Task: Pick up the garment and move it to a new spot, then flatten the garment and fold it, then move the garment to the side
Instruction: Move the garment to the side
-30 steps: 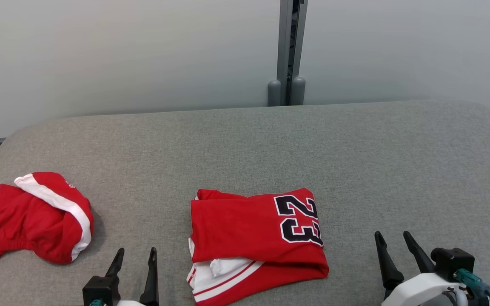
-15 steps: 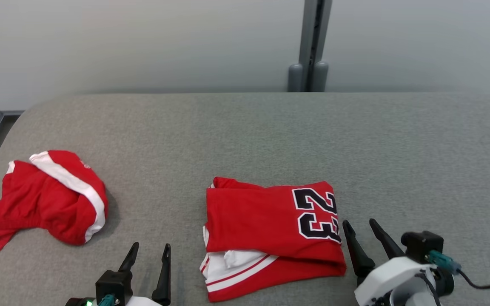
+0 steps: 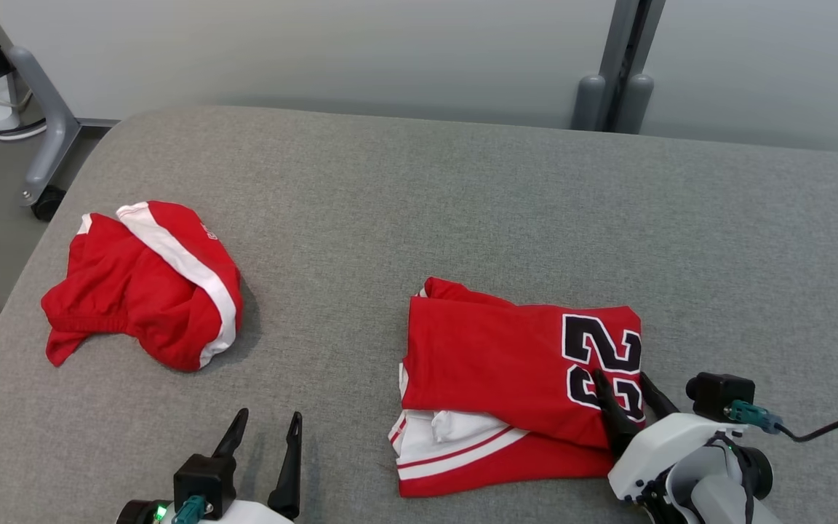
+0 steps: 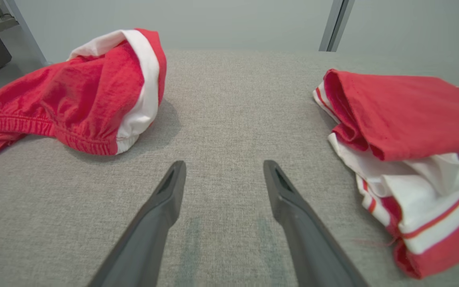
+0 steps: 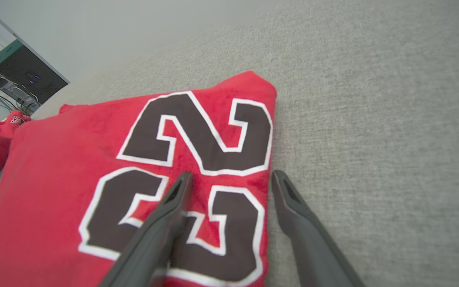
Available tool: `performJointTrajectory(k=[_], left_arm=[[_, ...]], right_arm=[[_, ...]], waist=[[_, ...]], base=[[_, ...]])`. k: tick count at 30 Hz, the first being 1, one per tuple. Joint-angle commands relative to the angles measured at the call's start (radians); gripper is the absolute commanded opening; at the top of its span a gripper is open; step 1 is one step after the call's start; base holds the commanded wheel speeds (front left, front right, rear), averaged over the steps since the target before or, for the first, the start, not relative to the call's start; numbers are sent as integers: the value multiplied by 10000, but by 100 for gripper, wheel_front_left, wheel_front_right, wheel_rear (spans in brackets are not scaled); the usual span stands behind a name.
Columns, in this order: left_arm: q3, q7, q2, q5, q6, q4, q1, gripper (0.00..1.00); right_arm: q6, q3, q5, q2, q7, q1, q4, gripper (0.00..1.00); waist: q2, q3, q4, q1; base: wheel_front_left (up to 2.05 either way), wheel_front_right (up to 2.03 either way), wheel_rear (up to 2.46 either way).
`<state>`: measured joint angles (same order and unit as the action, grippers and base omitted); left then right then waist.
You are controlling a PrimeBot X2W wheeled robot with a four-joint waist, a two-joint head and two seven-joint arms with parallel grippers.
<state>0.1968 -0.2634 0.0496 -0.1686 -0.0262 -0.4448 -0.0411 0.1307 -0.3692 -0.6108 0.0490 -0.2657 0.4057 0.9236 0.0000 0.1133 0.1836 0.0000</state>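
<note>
While still apart, right fingers (image 5: 161,235) now astride jersey (image 3: 492,356) edge.

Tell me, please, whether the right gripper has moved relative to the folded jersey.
Yes. The right gripper has come leftward: earlier it stood clear to the right of the folded red jersey; now it straddles the jersey's right edge.

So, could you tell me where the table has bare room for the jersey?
Bare: the table's far half behind both garments, and right end beyond the folded jersey. The gap between crumpled garment and jersey is narrower, left gripper at its near end; right gripper crowds the jersey's right edge.
</note>
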Motion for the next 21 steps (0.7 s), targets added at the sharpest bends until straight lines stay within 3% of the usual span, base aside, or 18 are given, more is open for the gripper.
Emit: performJointTrajectory(k=[1, 2, 3, 6, 12, 21], left_arm=[[-21, -16, 23, 8, 42, -7, -102, 100], [-35, -16, 26, 18, 41, -18, -101, 100], [-52, -16, 29, 29, 36, -22, -97, 100], [-67, -16, 24, 37, 37, 13, -108, 100], [-34, -16, 26, 33, 76, 68, 12, 100], [101, -16, 30, -94, 110, 56, -190, 100]], right_arm=[[1, -188, -137, 33, 33, -72, 225, 48], [1, -331, -295, 7, 47, -40, 347, 14], [1, -448, -382, 1, 56, -11, 435, 0], [1, -492, -389, 20, 51, 198, 512, 0], [-1, 402, 574, 85, 14, 305, 57, 0], [-1, 531, 1181, 60, 13, -10, -408, 0]], waist=[[0, 15, 20, 0], [0, 12, 19, 0], [0, 2, 6, 0], [0, -78, -128, 0], [0, -358, -911, 0], [0, -447, -3354, 0]], base=[[0, 0, 0], [0, 0, 0], [0, 0, 0], [0, 0, 0], [0, 0, 0], [0, 0, 0]])
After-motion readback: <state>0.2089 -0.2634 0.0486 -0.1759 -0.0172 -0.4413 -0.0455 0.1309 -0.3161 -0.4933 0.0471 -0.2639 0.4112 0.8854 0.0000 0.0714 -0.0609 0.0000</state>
